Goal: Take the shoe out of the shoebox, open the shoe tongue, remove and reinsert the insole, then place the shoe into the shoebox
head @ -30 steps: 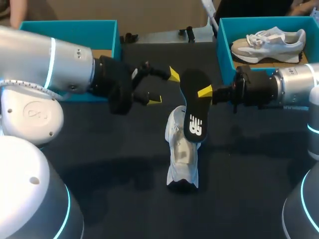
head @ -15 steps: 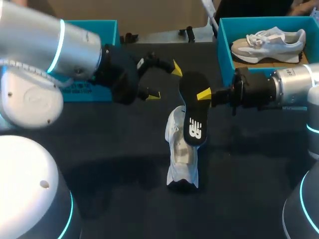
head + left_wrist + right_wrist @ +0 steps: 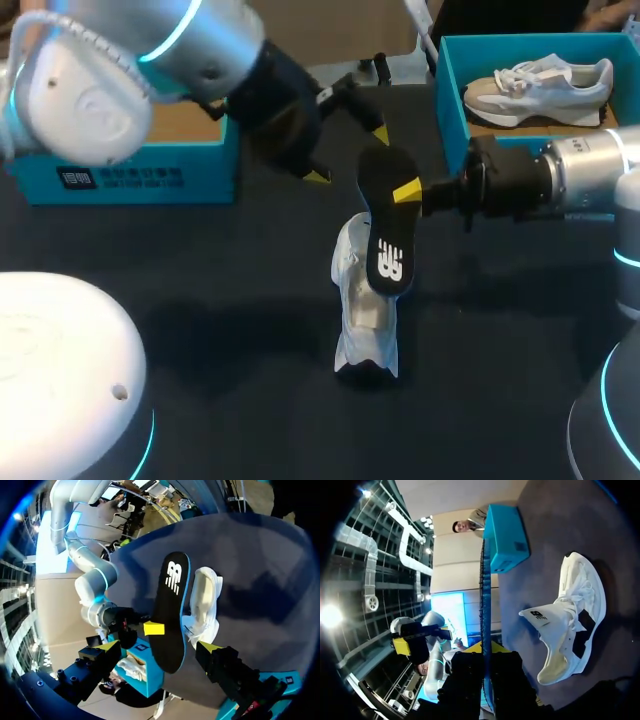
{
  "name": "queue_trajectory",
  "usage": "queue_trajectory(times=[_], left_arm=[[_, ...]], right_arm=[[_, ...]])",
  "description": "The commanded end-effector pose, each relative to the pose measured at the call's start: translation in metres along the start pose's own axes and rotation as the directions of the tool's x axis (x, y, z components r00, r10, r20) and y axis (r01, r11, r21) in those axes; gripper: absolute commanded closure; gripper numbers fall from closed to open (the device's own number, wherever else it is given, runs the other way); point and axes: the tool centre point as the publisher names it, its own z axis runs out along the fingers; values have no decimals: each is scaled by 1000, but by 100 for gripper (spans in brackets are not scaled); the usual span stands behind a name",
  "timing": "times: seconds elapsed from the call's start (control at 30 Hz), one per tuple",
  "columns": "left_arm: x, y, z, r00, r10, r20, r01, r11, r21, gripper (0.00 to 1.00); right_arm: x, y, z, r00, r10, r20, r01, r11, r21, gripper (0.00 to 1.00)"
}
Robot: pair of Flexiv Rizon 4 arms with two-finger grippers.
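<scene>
Head cam's up high behind the robot, staring down at the table [image 3: 200, 300]. Left wrist cam peers in close from 11 o'clock of the insole [image 3: 385, 215], right wrist cam from 3 o'clock. All three share insole and shoe [image 3: 365, 310].

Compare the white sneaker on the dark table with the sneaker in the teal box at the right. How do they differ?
Place: the white fabric sneaker rests on the dark table; the white and beige sneaker lies in the teal cardboard shoebox. Pose: the first is seen from above, the second side-on. State: the first gapes open, a black insole held above it in the right claw; the second looks laced. Both are pale lace-up sneakers.
</scene>
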Motion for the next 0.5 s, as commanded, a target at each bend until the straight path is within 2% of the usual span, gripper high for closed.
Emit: queue_trajectory(times=[0.03, 0.33, 0.5], left_arm=[[-11, 4, 7, 950, -12, -311, 22, 999, 27, 0], [-16, -10, 22, 895, 68, -442, -32, 996, 88, 0], [-19, -12, 22, 885, 56, -462, -16, 996, 90, 0]], right_arm=[[-1, 1, 2, 1000, 4, 6, -4, 1000, 1, 100], [-5, 2, 4, 1000, 14, 19, -14, 1000, 12, 100], [-6, 3, 4, 1000, 17, 24, -17, 1000, 15, 100]])
